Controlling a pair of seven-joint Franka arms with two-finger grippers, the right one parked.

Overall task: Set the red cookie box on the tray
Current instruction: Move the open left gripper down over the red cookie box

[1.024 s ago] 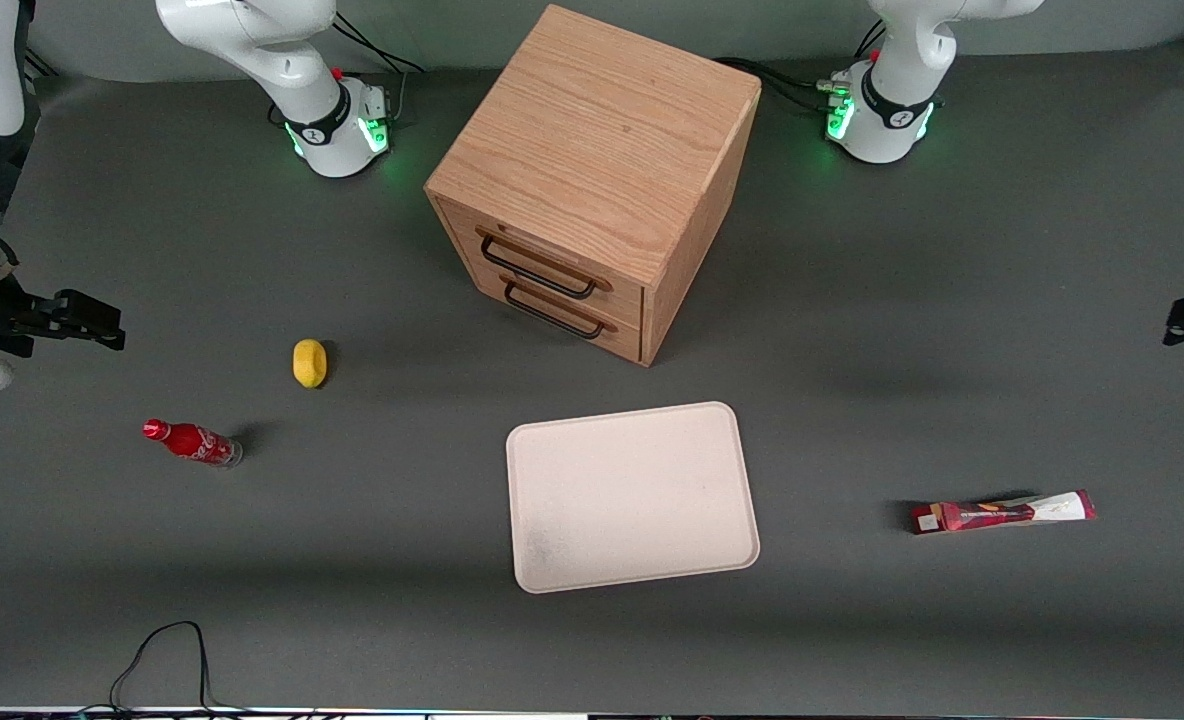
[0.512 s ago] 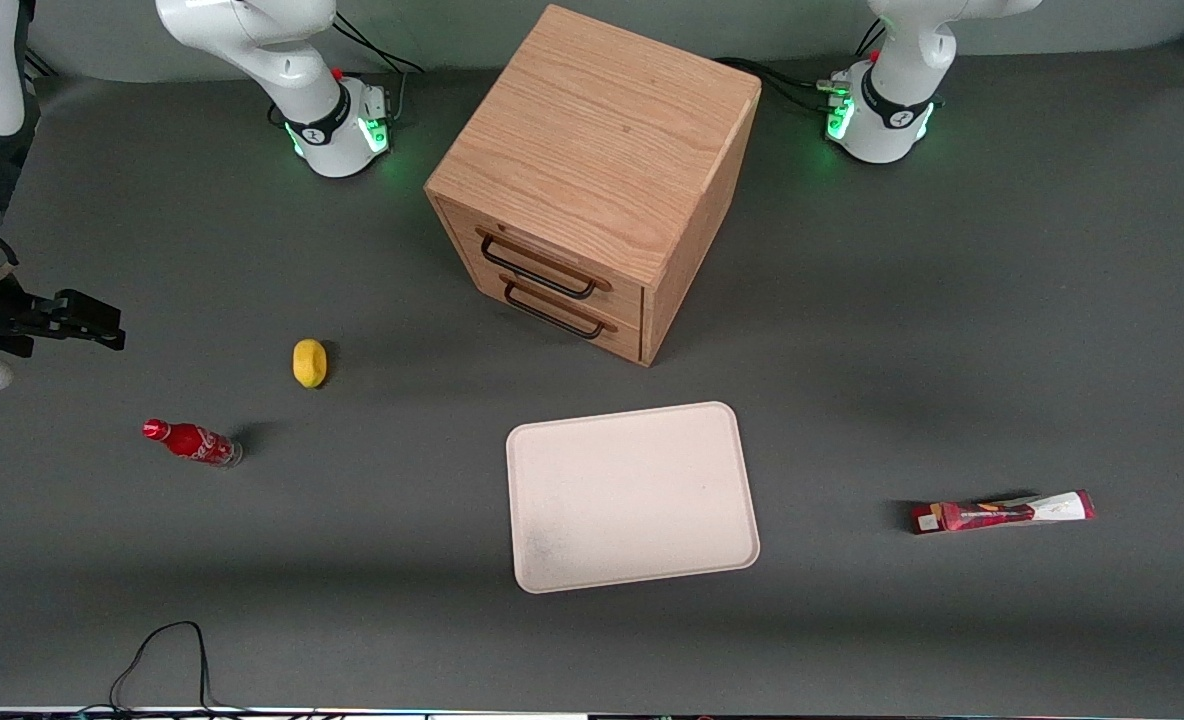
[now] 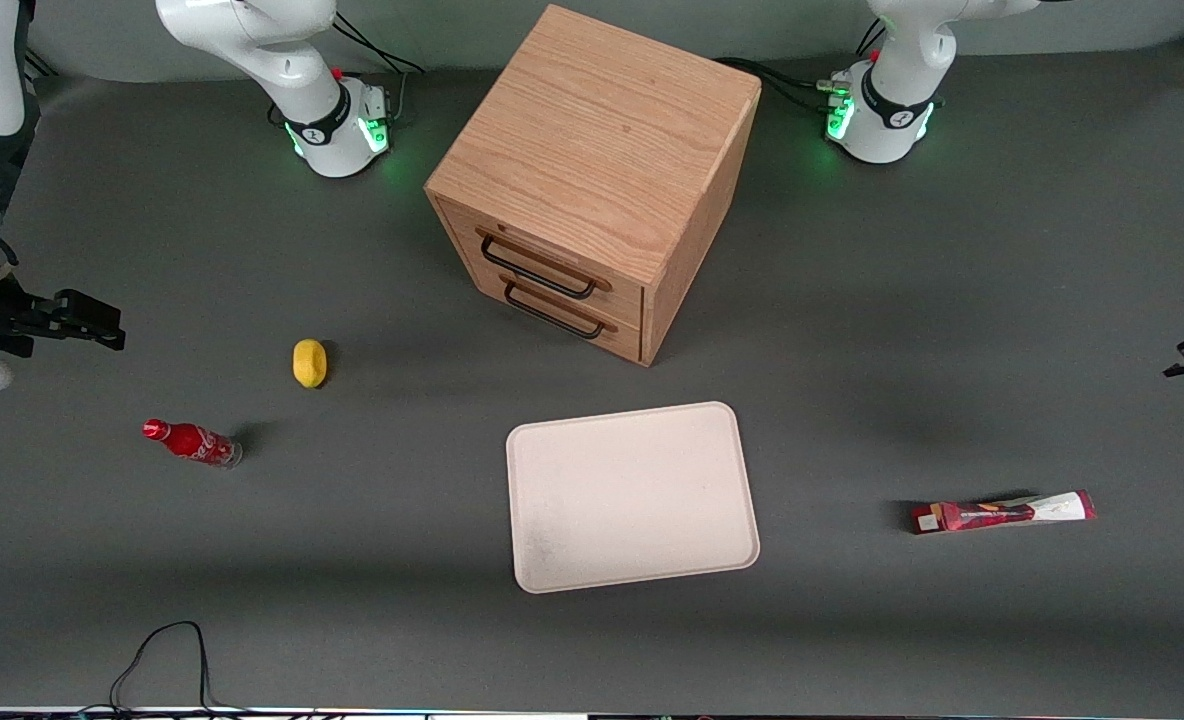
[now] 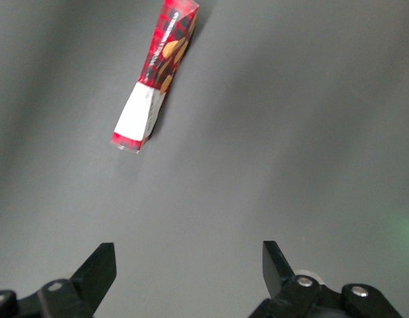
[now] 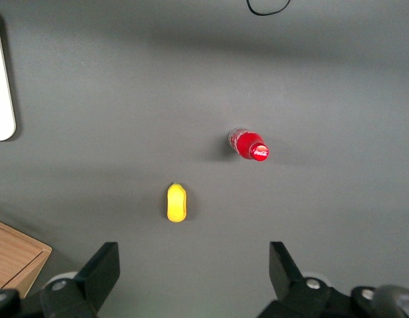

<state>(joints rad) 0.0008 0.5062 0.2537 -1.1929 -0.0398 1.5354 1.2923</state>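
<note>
end effector point(image 4: 184, 265) spread above table point(image 4: 290, 132)

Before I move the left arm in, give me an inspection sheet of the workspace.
Surface: dark grey table, flat, no spills seen.
Job's things: red cookie box lies flat on the table toward the working arm's end, apart from the tray, which holds nothing.
Clutter: wooden drawer cabinet, both drawers shut; yellow lemon and red soda bottle toward the parked arm's end.
Grippers: left end effector open, above bare table, short of the box, holding nothing.
Cables: black cable loop at the table edge nearest the front camera; cables at both arm bases.
Surroundings: nothing seen.
</note>
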